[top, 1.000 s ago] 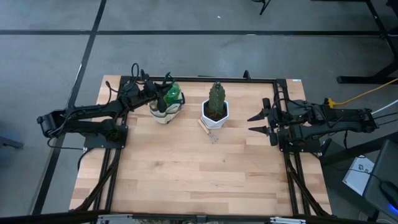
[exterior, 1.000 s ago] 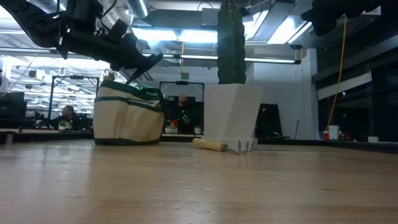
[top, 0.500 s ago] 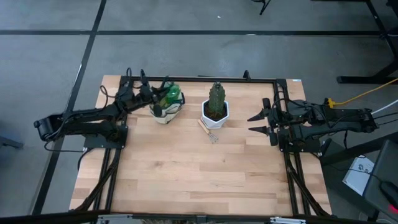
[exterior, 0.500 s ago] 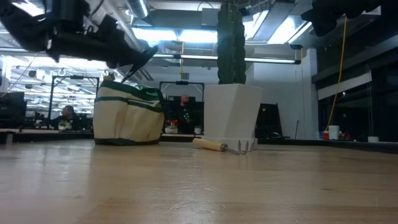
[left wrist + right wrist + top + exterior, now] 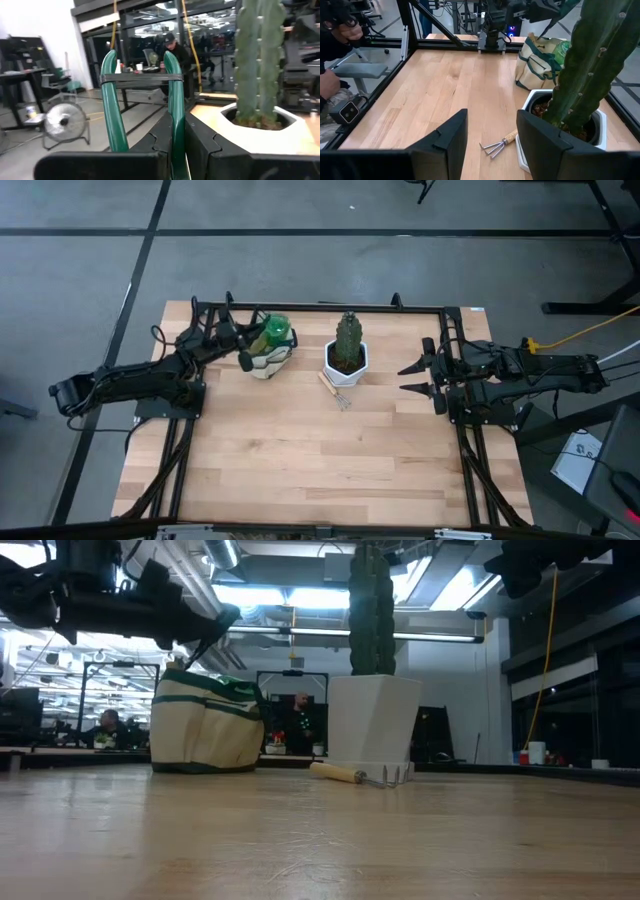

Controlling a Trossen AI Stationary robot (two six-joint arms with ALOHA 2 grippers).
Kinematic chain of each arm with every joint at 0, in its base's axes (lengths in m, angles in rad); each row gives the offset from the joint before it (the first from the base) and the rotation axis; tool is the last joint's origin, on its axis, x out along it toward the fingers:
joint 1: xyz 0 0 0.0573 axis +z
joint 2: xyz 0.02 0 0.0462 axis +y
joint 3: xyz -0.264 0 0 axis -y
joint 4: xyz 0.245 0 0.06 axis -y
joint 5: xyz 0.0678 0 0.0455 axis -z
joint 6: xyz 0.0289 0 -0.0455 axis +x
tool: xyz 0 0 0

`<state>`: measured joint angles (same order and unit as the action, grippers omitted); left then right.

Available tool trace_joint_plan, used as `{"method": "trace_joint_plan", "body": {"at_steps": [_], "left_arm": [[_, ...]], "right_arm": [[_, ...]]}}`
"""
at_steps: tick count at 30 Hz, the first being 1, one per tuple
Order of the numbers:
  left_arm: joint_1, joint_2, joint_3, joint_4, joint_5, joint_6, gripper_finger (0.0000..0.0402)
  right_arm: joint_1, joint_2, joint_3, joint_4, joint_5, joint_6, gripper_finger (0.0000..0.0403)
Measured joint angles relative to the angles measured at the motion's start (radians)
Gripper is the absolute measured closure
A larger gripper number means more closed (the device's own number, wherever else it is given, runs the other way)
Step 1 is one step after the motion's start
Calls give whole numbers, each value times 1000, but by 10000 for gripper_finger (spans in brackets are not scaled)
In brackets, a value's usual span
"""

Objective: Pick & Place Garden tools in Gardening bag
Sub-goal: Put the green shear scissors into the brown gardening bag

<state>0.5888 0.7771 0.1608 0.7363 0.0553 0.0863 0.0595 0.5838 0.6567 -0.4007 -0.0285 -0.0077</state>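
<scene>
The beige gardening bag (image 5: pixel 268 361) with green trim stands on its base at the far left of the table; it also shows in the low view (image 5: pixel 205 730). The green spray bottle (image 5: pixel 277 333) sticks out of its top. My left gripper (image 5: pixel 244 342) is at the bag's left rim, shut on a green handle. The thin hand fork (image 5: pixel 334 391) lies flat on the table in front of the cactus pot (image 5: pixel 346 360). My right gripper (image 5: pixel 412 377) is open and empty at the right side. The trowel does not show. My left gripper pinches one green handle of the shears between its two fingers. The fingers lie about level, coming from the table's left and pointing toward the cactus. The shears' blades point down toward the bag (image 5: pixel 195 658), which stays standing on the table.
The green cactus (image 5: pixel 347 335) in its white hexagonal pot (image 5: pixel 372 730) stands right of the bag, with the fork against its front. A black frame runs around the table (image 5: pixel 300 470). People sit in the room beyond the table.
My left gripper has gone toward the table's left edge and up a little. It has tipped from slanting down to about level, still shut on the shears' handle. The bag has stayed in its place.
</scene>
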Motion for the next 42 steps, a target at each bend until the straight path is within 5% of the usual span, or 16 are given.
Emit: {"method": "trace_joint_plan", "body": {"at_steps": [42], "left_arm": [[0,65,0,-112,95,-57,375]], "right_arm": [[0,0,0,0,0,0,231]]}}
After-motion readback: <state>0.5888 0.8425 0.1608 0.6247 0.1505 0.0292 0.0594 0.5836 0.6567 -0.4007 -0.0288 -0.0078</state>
